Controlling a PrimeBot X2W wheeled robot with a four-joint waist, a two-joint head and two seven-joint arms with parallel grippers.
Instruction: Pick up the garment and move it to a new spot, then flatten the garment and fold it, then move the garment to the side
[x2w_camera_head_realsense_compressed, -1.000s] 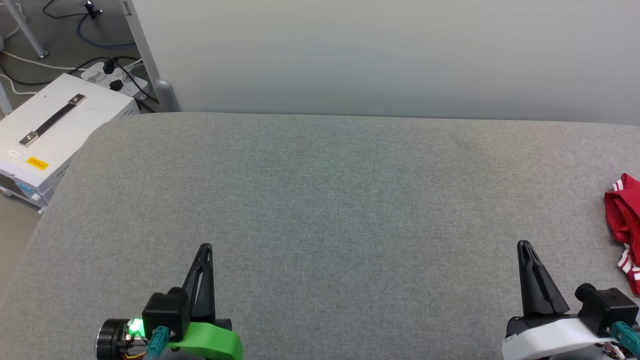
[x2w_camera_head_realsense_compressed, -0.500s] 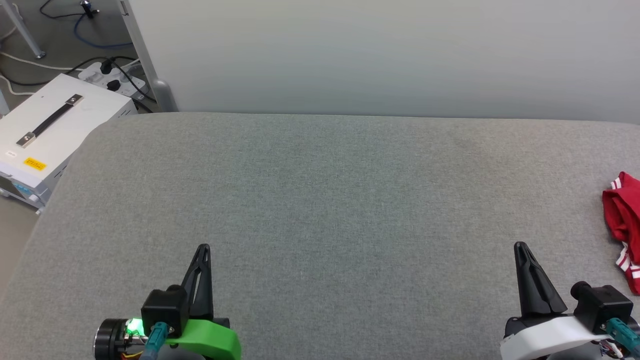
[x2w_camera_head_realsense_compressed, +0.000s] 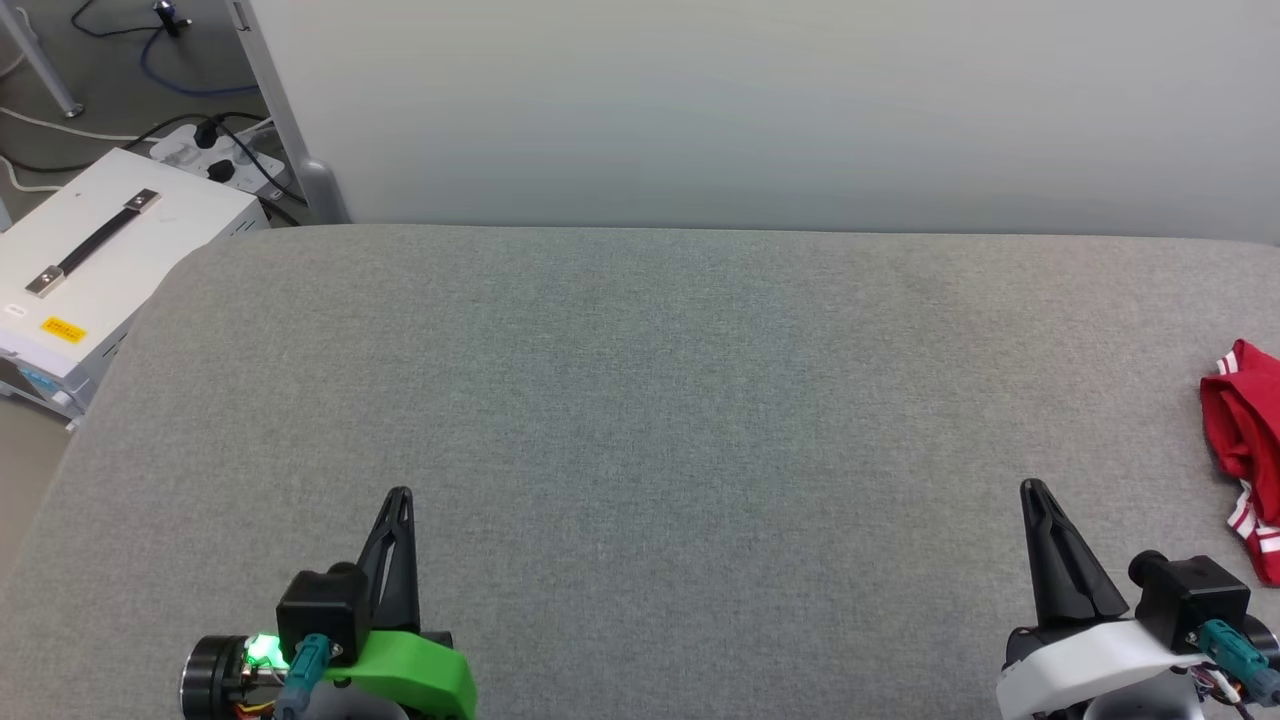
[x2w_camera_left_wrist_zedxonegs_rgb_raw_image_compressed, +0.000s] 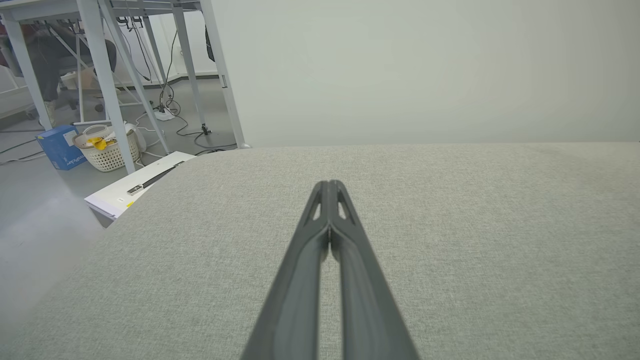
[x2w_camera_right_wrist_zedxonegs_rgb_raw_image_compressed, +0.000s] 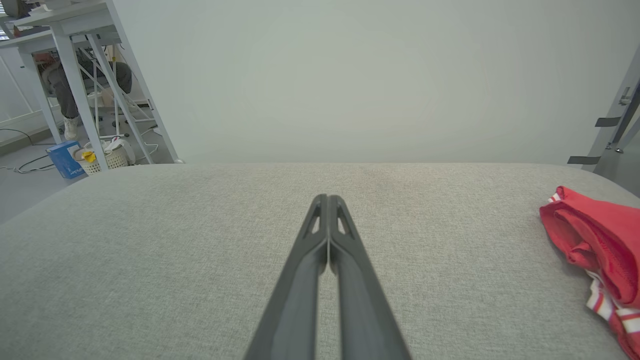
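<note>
The garment (x2w_camera_head_realsense_compressed: 1246, 430) is a bunched red heap with white-and-red striped trim at the right edge of the grey table (x2w_camera_head_realsense_compressed: 640, 400), partly cut off by the head view's border. The right wrist view shows the garment (x2w_camera_right_wrist_zedxonegs_rgb_raw_image_compressed: 597, 237) crumpled at its far right. My right gripper (x2w_camera_head_realsense_compressed: 1033, 489) is shut and empty, over the table's near right, a little to the left of the garment and apart from it. My left gripper (x2w_camera_head_realsense_compressed: 398, 496) is shut and empty too, over the near left. In each wrist view the fingers (x2w_camera_left_wrist_zedxonegs_rgb_raw_image_compressed: 330, 187) (x2w_camera_right_wrist_zedxonegs_rgb_raw_image_compressed: 328, 200) lie pressed together above bare cloth.
A pale wall (x2w_camera_head_realsense_compressed: 760, 110) runs along the table's far edge. Off the far left corner a white case with a black handle (x2w_camera_head_realsense_compressed: 95, 250), a power strip with cables (x2w_camera_head_realsense_compressed: 205, 150) and a metal post (x2w_camera_head_realsense_compressed: 285, 110) are on the floor. Desk legs and a basket (x2w_camera_left_wrist_zedxonegs_rgb_raw_image_compressed: 107, 150) stand beyond.
The whole head picture has slid slightly left, so the camera has moved. Both grippers stay shut and the garment lies as before.
</note>
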